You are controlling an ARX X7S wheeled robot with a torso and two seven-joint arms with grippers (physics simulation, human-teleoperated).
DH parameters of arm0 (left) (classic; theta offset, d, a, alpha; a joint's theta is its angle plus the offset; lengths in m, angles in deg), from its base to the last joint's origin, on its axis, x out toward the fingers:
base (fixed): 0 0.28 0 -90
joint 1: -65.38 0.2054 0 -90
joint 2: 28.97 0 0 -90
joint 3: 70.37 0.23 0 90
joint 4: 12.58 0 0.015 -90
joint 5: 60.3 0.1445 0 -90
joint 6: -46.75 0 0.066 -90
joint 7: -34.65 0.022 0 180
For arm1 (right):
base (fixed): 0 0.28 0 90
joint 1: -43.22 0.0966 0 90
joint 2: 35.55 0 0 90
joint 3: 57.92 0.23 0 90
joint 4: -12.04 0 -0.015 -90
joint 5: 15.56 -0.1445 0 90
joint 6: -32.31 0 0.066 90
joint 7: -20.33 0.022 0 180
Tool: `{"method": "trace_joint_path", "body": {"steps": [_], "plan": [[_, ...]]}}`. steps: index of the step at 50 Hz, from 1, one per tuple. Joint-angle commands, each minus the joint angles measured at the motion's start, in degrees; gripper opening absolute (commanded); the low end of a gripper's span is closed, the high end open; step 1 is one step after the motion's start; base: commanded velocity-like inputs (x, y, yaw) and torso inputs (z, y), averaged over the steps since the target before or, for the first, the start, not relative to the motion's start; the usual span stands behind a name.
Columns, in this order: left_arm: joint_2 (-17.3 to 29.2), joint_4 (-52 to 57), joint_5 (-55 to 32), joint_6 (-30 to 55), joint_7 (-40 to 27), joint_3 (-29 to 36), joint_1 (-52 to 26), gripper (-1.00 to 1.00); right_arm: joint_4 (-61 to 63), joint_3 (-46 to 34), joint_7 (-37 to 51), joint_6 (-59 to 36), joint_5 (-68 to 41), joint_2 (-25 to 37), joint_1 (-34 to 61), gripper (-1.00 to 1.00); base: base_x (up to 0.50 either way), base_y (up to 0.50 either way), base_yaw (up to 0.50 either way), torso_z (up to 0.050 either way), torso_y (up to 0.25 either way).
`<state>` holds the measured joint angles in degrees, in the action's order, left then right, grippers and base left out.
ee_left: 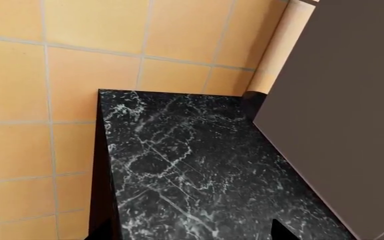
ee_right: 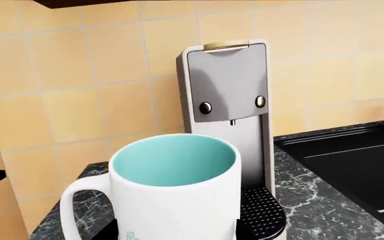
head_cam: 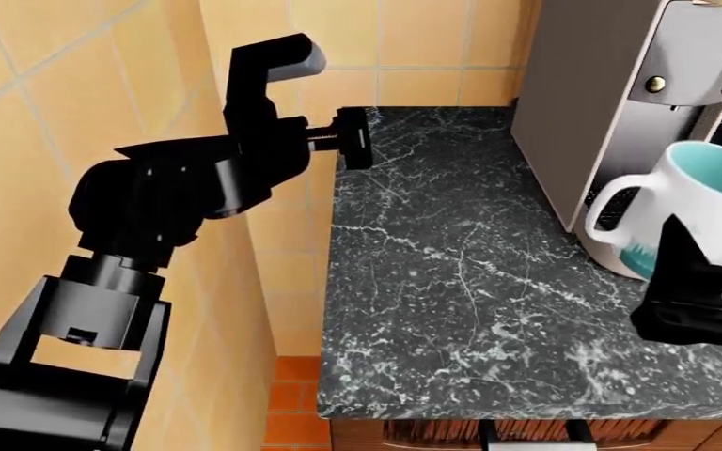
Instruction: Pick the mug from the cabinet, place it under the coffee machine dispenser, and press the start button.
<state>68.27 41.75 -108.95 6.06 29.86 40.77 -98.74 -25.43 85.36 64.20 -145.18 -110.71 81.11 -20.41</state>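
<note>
My right gripper (ee_right: 175,233) is shut on the white mug (ee_right: 175,195), one finger on each side of its lower wall. The mug is upright, its teal inside empty and its handle pointing to the left. It hangs just above the counter, in front of and slightly to one side of the black drip tray (ee_right: 264,212). The silver-grey coffee machine (ee_right: 229,85) stands behind it, with the dispenser nozzle (ee_right: 232,121) under two round buttons (ee_right: 206,107). In the head view the mug (head_cam: 699,202) is beside the machine (head_cam: 612,85). My left gripper (head_cam: 354,136) is open and empty.
Black marble counter (head_cam: 462,282) runs to an orange tiled wall (head_cam: 412,38); its left edge drops off beside my left arm. A black recessed panel (ee_right: 352,160) lies on the far side of the machine. A dark cabinet edge (ee_right: 78,2) shows above.
</note>
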Motion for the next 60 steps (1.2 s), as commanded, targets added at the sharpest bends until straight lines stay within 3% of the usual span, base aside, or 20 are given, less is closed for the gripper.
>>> {"method": "trace_joint_path", "body": {"steps": [1,6,16,60], "plan": [[0.12,0.58,-0.52,0.11,-0.38,0.23,0.19,1.00,3.07,-2.58,-14.13,2.90,18.55,-2.44,-3.34,-1.00,0.00,0.00,0.00,0.000,0.000],[0.27,0.72,-0.71,0.09,-0.47,0.31,0.27,1.00,2.11,-9.37,-20.16,9.16,30.96,-2.52,-6.72,-1.00,0.00,0.00,0.00,0.000,0.000],[0.35,0.79,-1.07,0.06,-0.61,0.50,0.22,1.00,-2.34,-19.20,-23.53,16.42,41.69,-1.80,-7.96,-1.00,0.00,0.00,0.00,0.000,0.000],[0.94,1.08,-2.40,-0.31,-1.15,1.32,0.40,1.00,-22.56,-35.70,-26.87,31.75,59.17,0.86,-1.87,-1.00,0.00,0.00,0.00,0.000,0.000]]}}
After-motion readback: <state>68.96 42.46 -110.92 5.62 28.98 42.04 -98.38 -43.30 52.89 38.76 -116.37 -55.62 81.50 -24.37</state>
